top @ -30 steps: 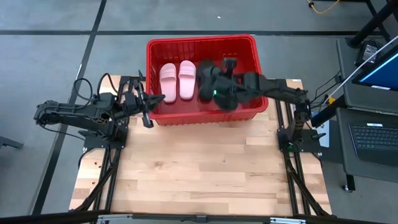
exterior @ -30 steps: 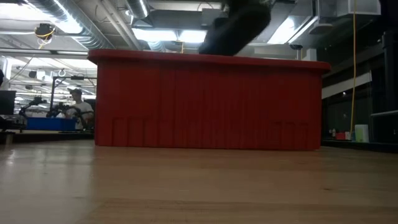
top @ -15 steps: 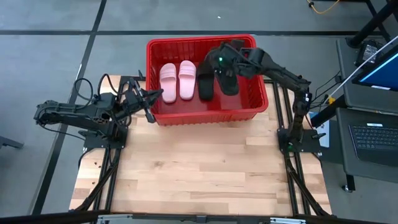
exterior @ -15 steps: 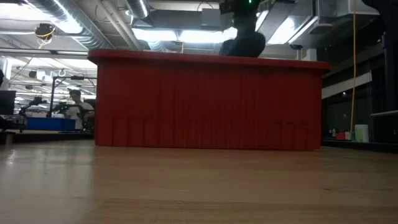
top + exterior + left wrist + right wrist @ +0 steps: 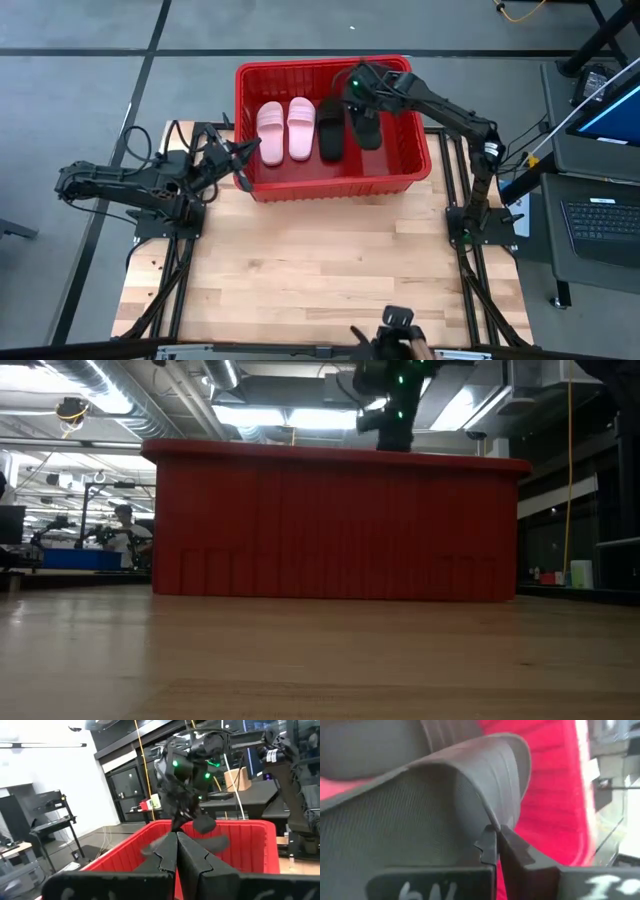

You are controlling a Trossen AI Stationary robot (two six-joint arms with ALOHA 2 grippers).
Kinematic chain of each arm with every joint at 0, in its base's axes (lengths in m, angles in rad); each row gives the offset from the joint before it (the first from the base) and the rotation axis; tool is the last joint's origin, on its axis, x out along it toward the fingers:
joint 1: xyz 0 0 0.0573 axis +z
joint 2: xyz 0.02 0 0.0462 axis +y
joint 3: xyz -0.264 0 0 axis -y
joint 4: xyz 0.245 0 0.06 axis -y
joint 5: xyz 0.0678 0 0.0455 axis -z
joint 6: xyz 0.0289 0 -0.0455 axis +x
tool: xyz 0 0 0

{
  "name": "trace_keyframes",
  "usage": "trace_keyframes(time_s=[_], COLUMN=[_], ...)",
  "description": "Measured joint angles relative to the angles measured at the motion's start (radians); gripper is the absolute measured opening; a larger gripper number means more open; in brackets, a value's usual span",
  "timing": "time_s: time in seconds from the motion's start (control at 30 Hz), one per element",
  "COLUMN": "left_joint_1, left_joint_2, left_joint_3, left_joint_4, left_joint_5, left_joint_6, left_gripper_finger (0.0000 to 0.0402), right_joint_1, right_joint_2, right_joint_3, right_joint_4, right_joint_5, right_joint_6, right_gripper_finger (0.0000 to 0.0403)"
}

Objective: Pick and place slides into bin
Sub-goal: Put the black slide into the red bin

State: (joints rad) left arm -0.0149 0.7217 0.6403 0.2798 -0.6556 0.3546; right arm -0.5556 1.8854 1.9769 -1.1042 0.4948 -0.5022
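Note:
The red bin (image 5: 400, 170) stands at the table's far edge. In it lie two pale pink slides (image 5: 285, 130) and a black slide (image 5: 330, 138), side by side. My right gripper (image 5: 360, 98) is over the bin's far right part, shut on the second black slide (image 5: 368, 130), which lies lengthwise beside the first. In the low view only this gripper (image 5: 395, 420) shows above the bin's rim (image 5: 330, 452). My left gripper (image 5: 240, 160) is shut and empty just outside the bin's left wall. My right gripper pinches the black slide's wide ribbed strap at its edge (image 5: 482, 807) between its two fingers. It comes from above, pointing down, over the slide's far half (image 5: 364, 108). The slide is below the bin's rim; whether it rests on the bin's floor I cannot tell.
The wooden table (image 5: 320, 260) spreads in front of the bin. A dark object with what seems a hand (image 5: 400, 343) shows at the table's near edge. In the left wrist view the right arm (image 5: 190, 765) hangs over the bin.
My right gripper has carried the black slide from the bin's near part toward its far wall and then down. The slide has turned lengthwise beside the other black slide and sunk below the rim. A dark object has come in at the near edge.

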Motion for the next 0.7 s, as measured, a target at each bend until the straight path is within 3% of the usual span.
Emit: trace_keyframes(time_s=[0.37, 0.7], left_joint_1=[0.071, 0.130], left_joint_2=[0.015, 0.026], left_joint_3=[0.000, 0.000], left_joint_4=[-0.025, -0.023], left_joint_5=[-0.008, -0.007], left_joint_6=[-0.049, -0.072], left_gripper_finger=[0.0003, 0.0003], right_joint_1=[-0.073, -0.121], right_joint_2=[0.000, 0.000], right_joint_3=[-0.311, -0.411], right_joint_4=[0.301, 0.428], right_joint_5=[0.001, 0.002], right_joint_6=[-0.024, -0.003], right_gripper_finger=[0.0008, 0.0008])
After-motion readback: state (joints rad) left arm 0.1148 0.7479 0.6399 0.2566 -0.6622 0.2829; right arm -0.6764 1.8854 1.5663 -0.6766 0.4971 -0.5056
